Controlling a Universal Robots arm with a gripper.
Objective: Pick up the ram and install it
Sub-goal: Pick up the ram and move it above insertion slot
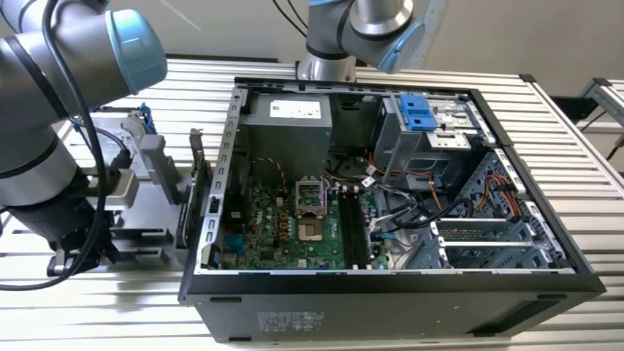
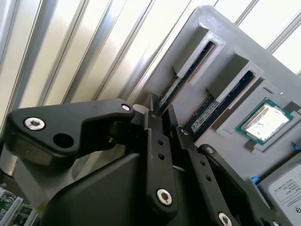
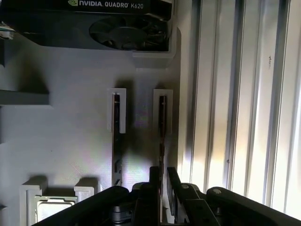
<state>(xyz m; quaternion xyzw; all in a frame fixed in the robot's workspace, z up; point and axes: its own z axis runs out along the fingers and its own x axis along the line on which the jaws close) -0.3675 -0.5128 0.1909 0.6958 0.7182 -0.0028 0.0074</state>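
Note:
The ram is a thin stick standing on edge in a slot of the grey parts holder. In both wrist views my gripper straddles its near end, one black finger on each side, closed onto the stick. The ram still sits in its slot, with the gripper at its end. A second stick stands in the neighbouring slot. In the exterior view the holder lies at the exterior view's left of the open computer case, whose black memory slots run along the green motherboard.
The holder also carries a graphics card, a square silver processor chip and a silver hard drive. The case stands on a ribbed metal table. A second arm's base rises behind the case.

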